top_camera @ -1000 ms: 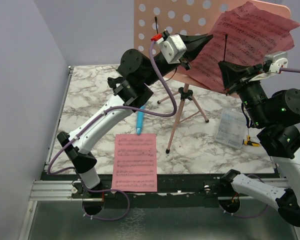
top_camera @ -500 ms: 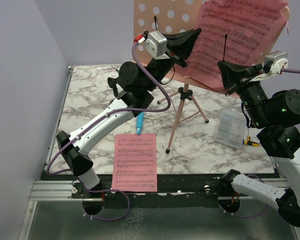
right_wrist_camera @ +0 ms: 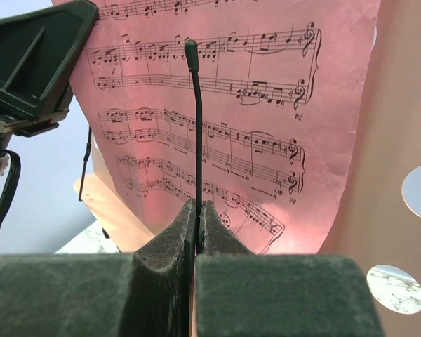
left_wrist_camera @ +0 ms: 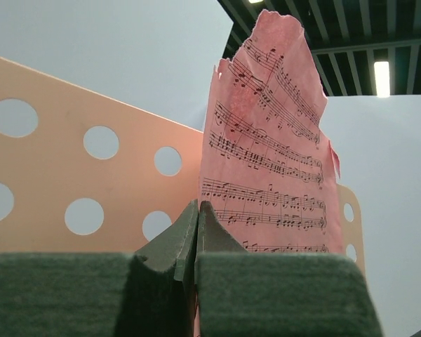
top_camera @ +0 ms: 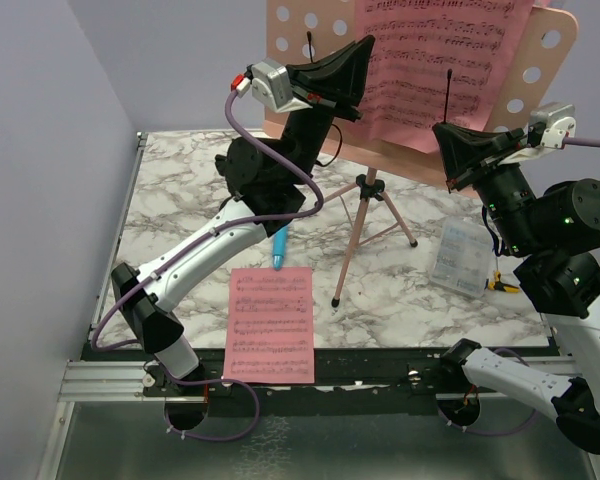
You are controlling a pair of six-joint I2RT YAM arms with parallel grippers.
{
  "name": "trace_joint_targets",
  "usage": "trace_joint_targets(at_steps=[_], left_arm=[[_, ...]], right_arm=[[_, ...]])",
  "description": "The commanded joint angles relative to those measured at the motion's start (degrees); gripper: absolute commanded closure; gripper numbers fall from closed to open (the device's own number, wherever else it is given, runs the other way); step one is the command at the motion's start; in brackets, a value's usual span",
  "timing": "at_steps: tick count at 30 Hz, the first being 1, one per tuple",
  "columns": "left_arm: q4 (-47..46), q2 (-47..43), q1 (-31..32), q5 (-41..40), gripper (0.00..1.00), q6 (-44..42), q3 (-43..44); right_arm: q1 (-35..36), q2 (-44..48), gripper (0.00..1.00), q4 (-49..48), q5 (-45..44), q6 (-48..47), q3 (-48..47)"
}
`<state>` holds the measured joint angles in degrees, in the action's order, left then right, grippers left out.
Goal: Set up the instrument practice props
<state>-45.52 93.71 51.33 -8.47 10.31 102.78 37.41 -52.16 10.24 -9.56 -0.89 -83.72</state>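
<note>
Nearest, well in front of the stand, a loose page lies flat on the marbled surface at its near edge, print side up. Just beyond that page, left of the stand's legs, the blue stick lies on the surface, its far end hidden under the left arm. Right of the legs and apart from them sits a clear plastic box, close to the right arm.

The stand is upright on its tripod, its hole-punched desk facing the arms. The right jaws, at the desk's lower right, are pressed shut on a thin black wire that rises from between them in front of the held page. The left jaws, raised to the desk's middle, are clamped shut on that page's left edge; in the wrist view the paper climbs out from between them to a ragged top. The held page stands upright against the right half of the desk; whether it rests on the ledge cannot be told. A second wire stands free at the desk's left.
</note>
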Motion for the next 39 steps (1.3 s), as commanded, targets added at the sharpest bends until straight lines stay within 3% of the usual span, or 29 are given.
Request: trace_joint_targets(at_steps=[1,11,39], left_arm=[[-3.0,-1.4,-0.1,-1.7,1.0,4.0,-2.3],[-5.1,-1.0,0.0,-0.4,1.0,12.0,-5.1],[-6.0,-2.6,1.1,5.7,1.0,13.1,-9.6]], right_arm=[[0.2,0.9,0.99,-4.9,2.9,0.8,-0.3],[0.2,1.2,0.99,-4.8,2.8,2.3,-0.5],[0.2,0.6,0.99,-5.6,2.0,3.9,-0.1]])
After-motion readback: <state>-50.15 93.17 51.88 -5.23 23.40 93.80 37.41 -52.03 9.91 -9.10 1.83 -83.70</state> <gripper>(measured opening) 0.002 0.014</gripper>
